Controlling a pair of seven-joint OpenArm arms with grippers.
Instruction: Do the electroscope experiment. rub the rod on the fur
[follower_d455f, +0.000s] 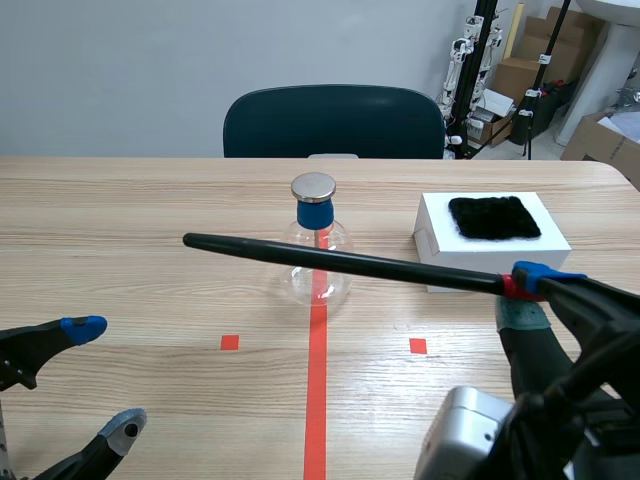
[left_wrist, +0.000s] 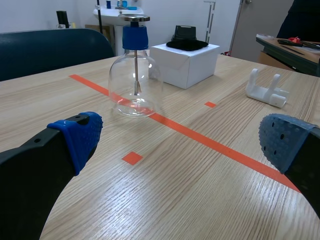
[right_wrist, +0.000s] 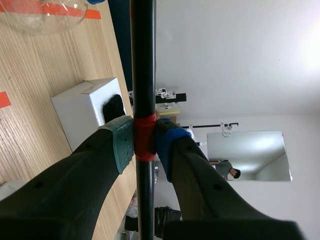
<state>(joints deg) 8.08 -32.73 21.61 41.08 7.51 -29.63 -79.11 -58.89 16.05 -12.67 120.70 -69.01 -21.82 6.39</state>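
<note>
Scene view: the right end effector (follower_d455f: 520, 285) grips the black rod (follower_d455f: 340, 262), level above the bench (follower_d455f: 120, 230); the fur (follower_d455f: 493, 217) lies on a white box (follower_d455f: 440, 255), far right. Left wrist view: the left end effector (left_wrist: 182, 140) is open. Right wrist view: the pads (right_wrist: 122, 142) clamp the rod's red band (right_wrist: 145, 137).

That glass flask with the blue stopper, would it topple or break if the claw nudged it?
Likely fragile: the flask looks like thin clear glass. Its broad base suggests sliding before tipping, though the metal cap sits high.
</note>
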